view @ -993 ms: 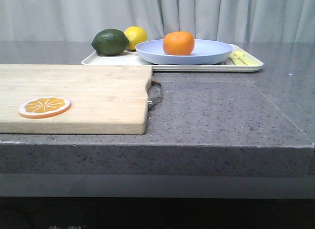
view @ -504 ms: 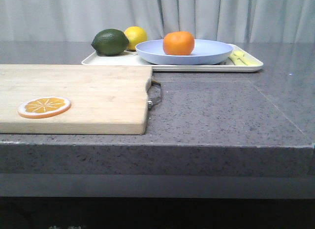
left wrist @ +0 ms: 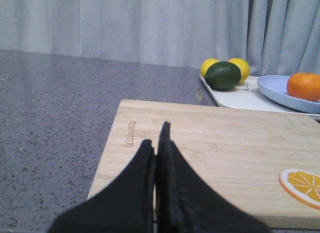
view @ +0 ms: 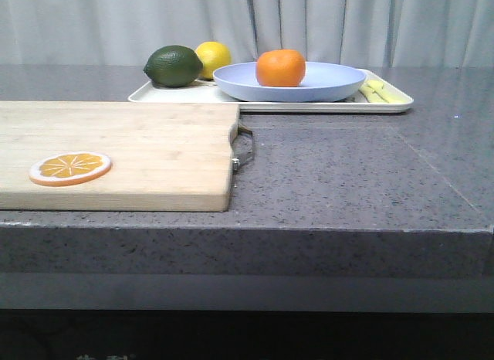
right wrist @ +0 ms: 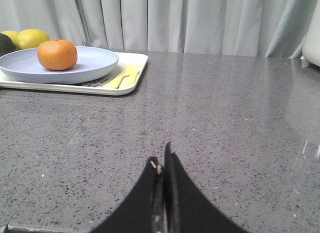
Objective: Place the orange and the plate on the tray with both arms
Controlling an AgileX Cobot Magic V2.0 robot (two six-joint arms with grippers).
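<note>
The orange (view: 281, 68) sits on the pale blue plate (view: 332, 83), and the plate rests on the cream-white tray (view: 309, 106) at the back of the counter. All three also show in the left wrist view, the orange (left wrist: 305, 86), the plate (left wrist: 280, 90) and the tray (left wrist: 235, 97), and in the right wrist view, the orange (right wrist: 57, 54), the plate (right wrist: 95, 63) and the tray (right wrist: 132, 83). My left gripper (left wrist: 156, 135) is shut and empty above the wooden cutting board (left wrist: 225, 153). My right gripper (right wrist: 161, 155) is shut and empty over the bare counter. Neither gripper shows in the front view.
A dark green avocado (view: 174, 66) and a yellow lemon (view: 214, 59) lie on the tray's left part, pale yellow cutlery (view: 380, 91) on its right. The cutting board (view: 116, 155) carries an orange slice (view: 70, 168). The counter's front edge (view: 247, 221) is near.
</note>
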